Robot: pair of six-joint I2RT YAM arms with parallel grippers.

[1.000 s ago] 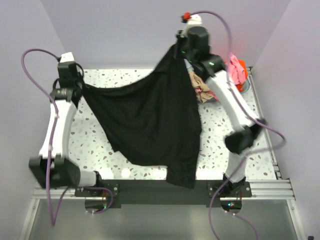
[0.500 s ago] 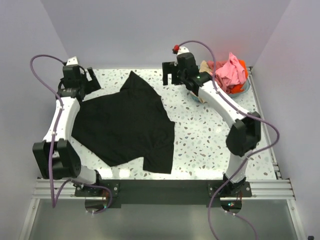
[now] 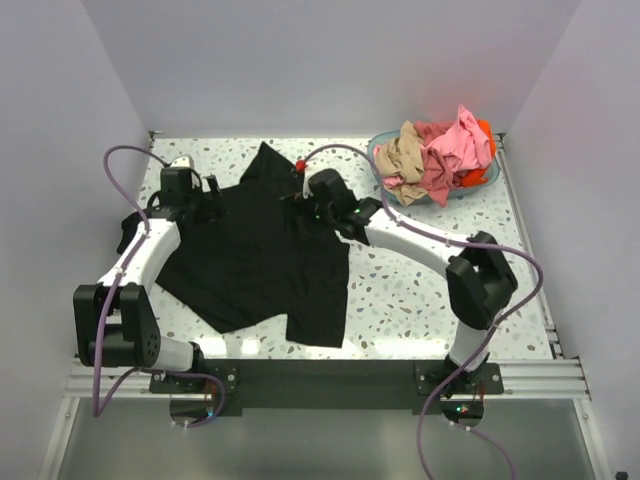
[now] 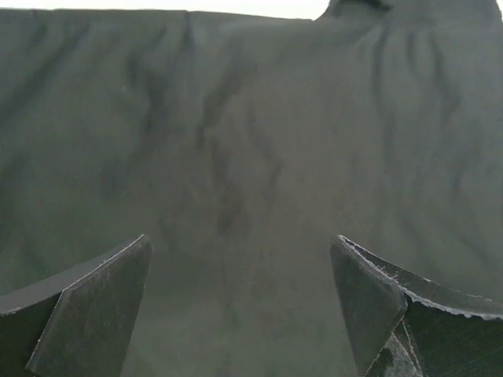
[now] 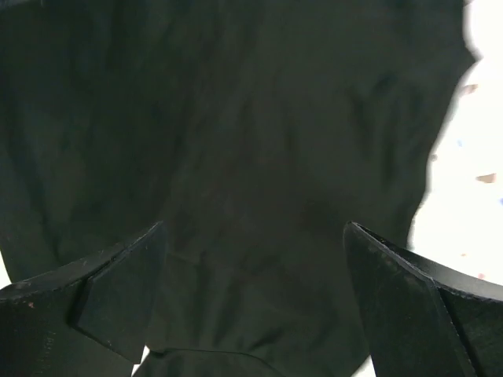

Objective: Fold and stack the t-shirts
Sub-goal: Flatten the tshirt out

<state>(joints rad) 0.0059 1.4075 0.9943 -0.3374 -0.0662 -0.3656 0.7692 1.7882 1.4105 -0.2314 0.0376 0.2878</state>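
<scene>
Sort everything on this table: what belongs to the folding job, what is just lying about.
For the job: large plain black cloth t-shirt, spread flat; pink cloth shirt, tan-beige cloth shirt, orange-red cloth shirt, heaped together.
Just lying about: teal round plastic basket holding that heap.

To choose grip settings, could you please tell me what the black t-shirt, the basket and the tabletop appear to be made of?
The black t-shirt looks like soft matte cloth, possibly cotton: it lies limp with fine wrinkles. The basket seems smooth teal plastic, by its thin even rim. The tabletop looks like speckled terrazzo or laminate; I cannot tell which.
</scene>
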